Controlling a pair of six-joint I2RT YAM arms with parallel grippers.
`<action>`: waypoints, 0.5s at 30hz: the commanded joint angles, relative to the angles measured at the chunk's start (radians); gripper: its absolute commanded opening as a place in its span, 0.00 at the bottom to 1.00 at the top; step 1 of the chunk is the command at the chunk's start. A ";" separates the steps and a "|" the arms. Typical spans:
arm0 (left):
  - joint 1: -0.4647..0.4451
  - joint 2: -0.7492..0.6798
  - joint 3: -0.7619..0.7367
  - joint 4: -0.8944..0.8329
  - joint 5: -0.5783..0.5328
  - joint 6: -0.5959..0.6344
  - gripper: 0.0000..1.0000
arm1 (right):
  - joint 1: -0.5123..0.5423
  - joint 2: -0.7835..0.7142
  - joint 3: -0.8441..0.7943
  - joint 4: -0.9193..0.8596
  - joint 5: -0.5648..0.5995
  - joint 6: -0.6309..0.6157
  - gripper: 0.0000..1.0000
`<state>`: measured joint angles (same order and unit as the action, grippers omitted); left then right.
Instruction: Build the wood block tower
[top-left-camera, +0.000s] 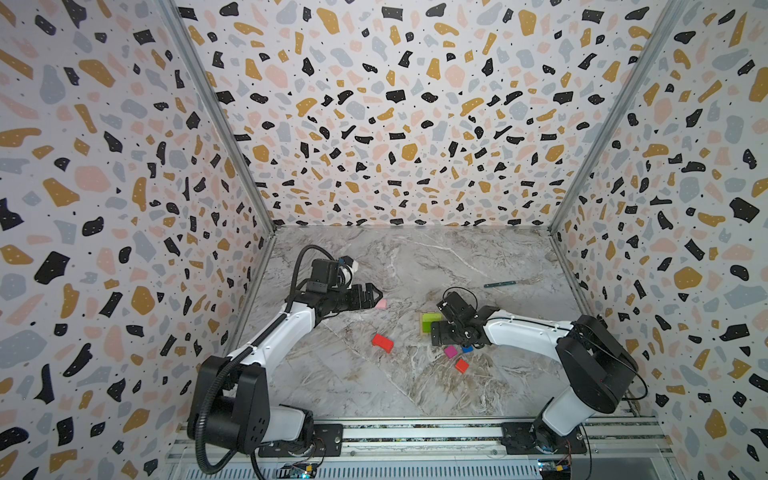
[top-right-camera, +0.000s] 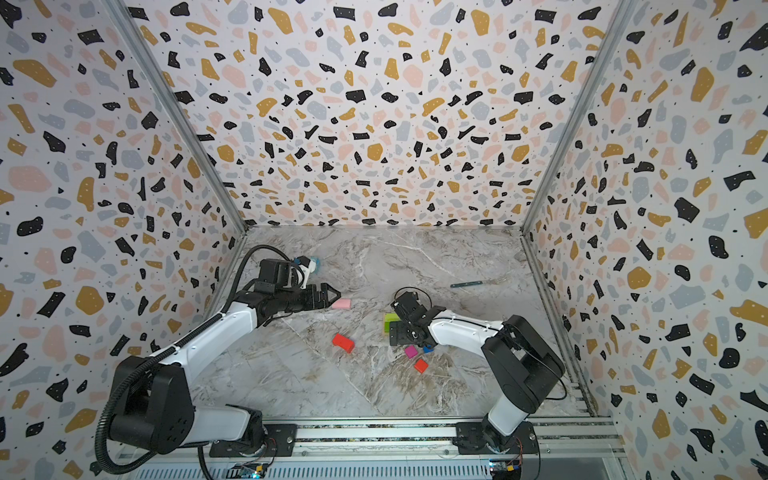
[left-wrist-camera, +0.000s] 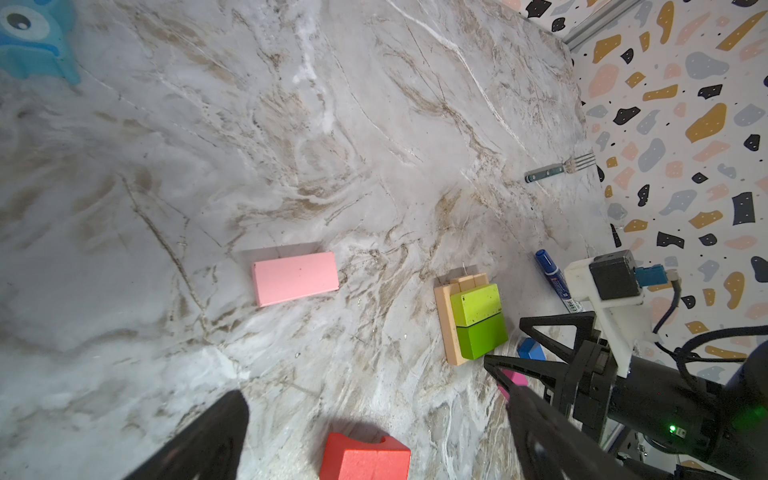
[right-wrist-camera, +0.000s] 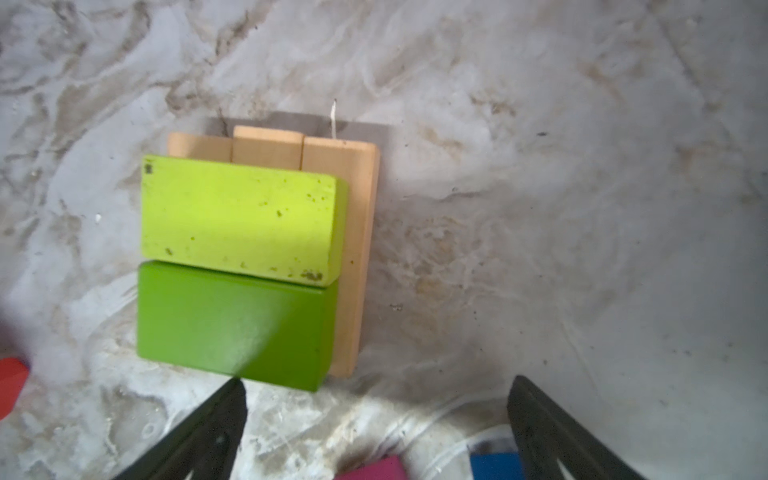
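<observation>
The tower (right-wrist-camera: 241, 266) is a tan base (right-wrist-camera: 357, 257) with two lime-green blocks side by side on it, right of centre in both top views (top-left-camera: 430, 322). My right gripper (right-wrist-camera: 376, 380) hangs open just in front of it, above the magenta cube (top-left-camera: 450, 351) and blue cube (top-left-camera: 467, 349). An orange-red cube (top-left-camera: 461, 365) lies nearer the front. My left gripper (left-wrist-camera: 374, 390) is open and empty, its tips beside the pink block (left-wrist-camera: 295, 277) lying flat on the table. The red oblong (top-left-camera: 382, 342) lies between the two arms.
A fork (top-left-camera: 500, 284) lies at the back right near the wall. A blue-capped marker (left-wrist-camera: 555, 278) rests to the right of the tower. A pale blue box with cartoon eyes (left-wrist-camera: 33, 37) sits at the back left behind my left wrist. Patterned walls close three sides.
</observation>
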<state>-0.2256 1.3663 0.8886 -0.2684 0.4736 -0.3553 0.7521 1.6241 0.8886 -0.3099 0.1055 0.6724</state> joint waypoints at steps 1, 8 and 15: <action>-0.006 0.003 0.001 0.011 0.014 0.012 0.98 | -0.003 0.004 0.033 -0.012 0.020 0.010 0.99; -0.006 0.002 0.001 0.011 0.015 0.012 0.98 | -0.005 0.013 0.040 -0.014 0.026 0.012 0.99; -0.006 0.001 0.001 0.011 0.015 0.012 0.98 | -0.005 0.010 0.045 -0.014 0.034 0.016 0.99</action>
<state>-0.2256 1.3663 0.8886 -0.2684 0.4740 -0.3553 0.7517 1.6428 0.9009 -0.3099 0.1211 0.6750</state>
